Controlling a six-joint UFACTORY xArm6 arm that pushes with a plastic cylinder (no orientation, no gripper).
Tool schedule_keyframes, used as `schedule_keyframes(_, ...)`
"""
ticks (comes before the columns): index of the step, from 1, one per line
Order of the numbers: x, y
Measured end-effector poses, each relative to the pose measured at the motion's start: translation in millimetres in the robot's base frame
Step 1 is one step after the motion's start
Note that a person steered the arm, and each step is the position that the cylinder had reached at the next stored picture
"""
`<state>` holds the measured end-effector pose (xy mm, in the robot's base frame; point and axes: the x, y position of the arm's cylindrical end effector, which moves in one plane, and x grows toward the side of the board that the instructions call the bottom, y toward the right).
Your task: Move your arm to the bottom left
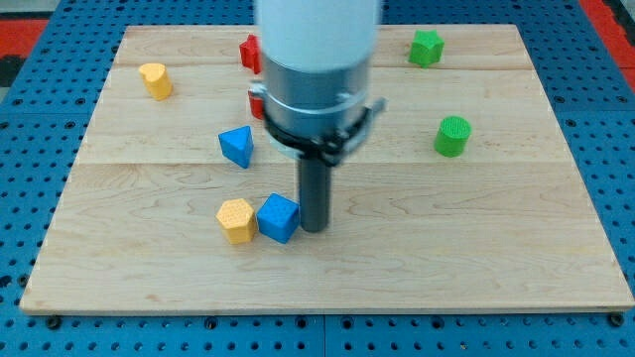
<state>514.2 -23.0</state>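
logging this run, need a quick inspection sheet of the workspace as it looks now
surface: wooden board, flat, on a blue pegboard.
job's things: my tip, just right of the blue cube.
clutter: yellow hexagonal block touching the blue cube; blue triangular block; yellow block; two red blocks partly hidden; green block; green cylinder.
tool: no gripper, rod only.
cables: nothing seen.
surroundings: red patches at the top left and top right corners.
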Motion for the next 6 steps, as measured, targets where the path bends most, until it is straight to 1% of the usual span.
schedule_keyframes(1,-10.3,-42.7)
schedule_keyframes(2,-15.5,-14.5)
schedule_keyframes(3,23.0,40.5)
schedule_keyframes(4,32.5,85.8)
schedule_keyframes(5,12.9,90.7)
schedule_keyframes(6,56.1,65.9)
